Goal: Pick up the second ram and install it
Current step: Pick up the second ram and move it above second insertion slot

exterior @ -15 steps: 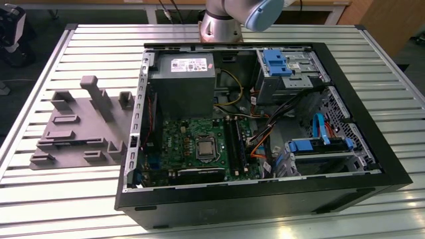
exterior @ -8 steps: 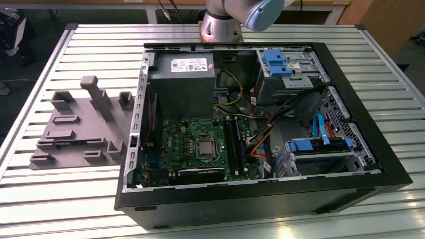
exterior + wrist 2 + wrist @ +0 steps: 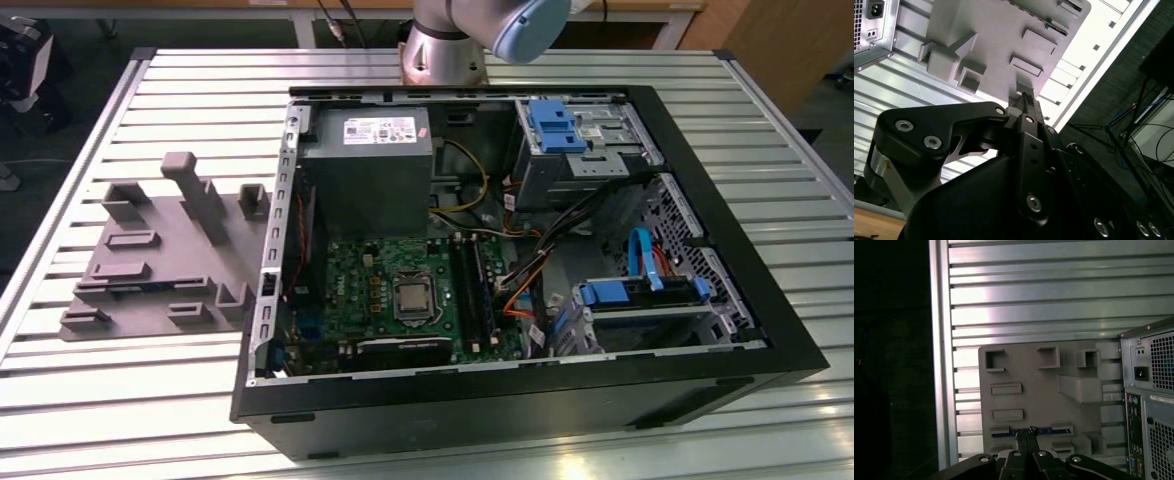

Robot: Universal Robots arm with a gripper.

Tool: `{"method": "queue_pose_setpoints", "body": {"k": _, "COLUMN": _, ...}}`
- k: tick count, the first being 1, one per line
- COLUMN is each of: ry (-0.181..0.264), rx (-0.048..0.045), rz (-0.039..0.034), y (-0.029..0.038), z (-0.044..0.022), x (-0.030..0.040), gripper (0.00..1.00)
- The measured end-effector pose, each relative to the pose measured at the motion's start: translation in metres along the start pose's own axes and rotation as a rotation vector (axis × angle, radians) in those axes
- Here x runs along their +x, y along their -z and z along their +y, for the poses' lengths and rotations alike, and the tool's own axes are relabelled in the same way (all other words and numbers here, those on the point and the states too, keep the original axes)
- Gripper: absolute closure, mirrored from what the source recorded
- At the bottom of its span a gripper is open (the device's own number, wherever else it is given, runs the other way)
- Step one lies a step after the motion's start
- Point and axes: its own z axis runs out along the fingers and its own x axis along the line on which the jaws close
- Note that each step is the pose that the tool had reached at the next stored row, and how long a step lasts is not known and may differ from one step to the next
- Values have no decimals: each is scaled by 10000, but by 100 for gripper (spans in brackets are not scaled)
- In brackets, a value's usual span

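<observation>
The second ram (image 3: 1054, 430) is a thin blue strip lying in a slot of the grey fixture plate (image 3: 1029, 400). My gripper (image 3: 1027, 434) hangs above the plate with its fingertips pressed together, lined up over the middle of the strip and covering that part of it. In the second wrist view the shut gripper (image 3: 1026, 100) points at the near edge of the fixture plate (image 3: 999, 40). In the exterior view the fixture plate (image 3: 147, 260) lies on the exterior view's left of the open computer case (image 3: 747, 300), where the green motherboard (image 3: 387, 290) sits.
The case's rear panel (image 3: 1149, 390) stands close beside the plate. Upright blocks (image 3: 1079, 387) rise from the plate. The slatted metal table's edge (image 3: 939, 365) runs along the plate's other side. The arm's base (image 3: 447, 45) stands behind the case.
</observation>
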Motion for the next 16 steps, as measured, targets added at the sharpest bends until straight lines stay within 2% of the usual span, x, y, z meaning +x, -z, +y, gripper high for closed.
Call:
{"method": "queue_pose_setpoints", "body": {"k": 3, "ry": 90, "rx": -1, "rz": 4, "y": 0, "z": 0, "x": 0, "gripper": 89}}
{"method": "queue_pose_setpoints", "body": {"k": 12, "ry": 1692, "rx": -17, "rz": 74, "y": -13, "z": 0, "x": 0, "gripper": 89}}
{"method": "queue_pose_setpoints", "body": {"k": 16, "ry": 1884, "rx": -19, "rz": 93, "y": -25, "z": -22, "x": -1, "gripper": 89}}
